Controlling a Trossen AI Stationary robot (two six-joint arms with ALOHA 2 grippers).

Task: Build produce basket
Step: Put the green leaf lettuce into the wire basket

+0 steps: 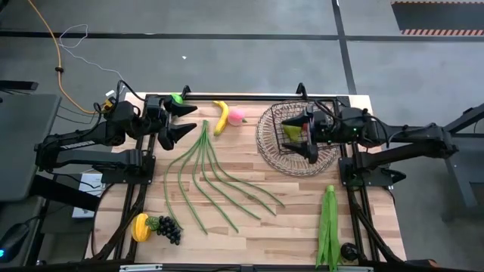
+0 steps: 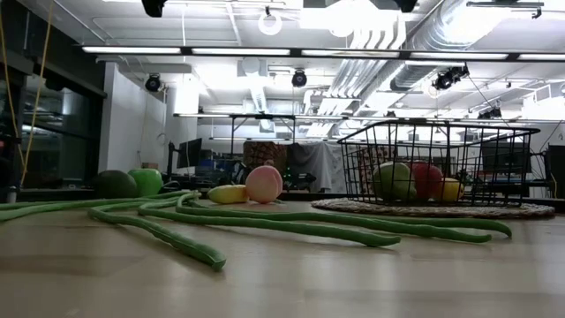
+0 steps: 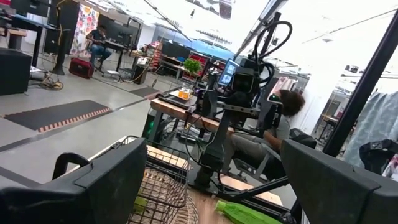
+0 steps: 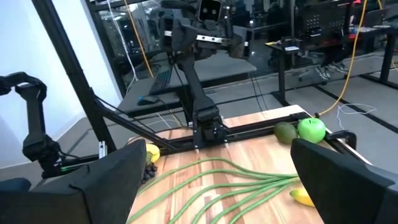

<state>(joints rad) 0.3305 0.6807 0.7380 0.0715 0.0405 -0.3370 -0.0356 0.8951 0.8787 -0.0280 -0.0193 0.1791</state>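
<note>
Right gripper hovers over basket, jaws spread, empty — likely just dropped fruit inside. Left gripper spread, empty, left of basket, above beans, ready for next pick.

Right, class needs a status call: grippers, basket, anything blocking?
Left gripper open, empty, above the table's far left. Right gripper open, empty, over the rectangular black wire basket. Long green beans sprawled mid-table, not blocking.
</note>
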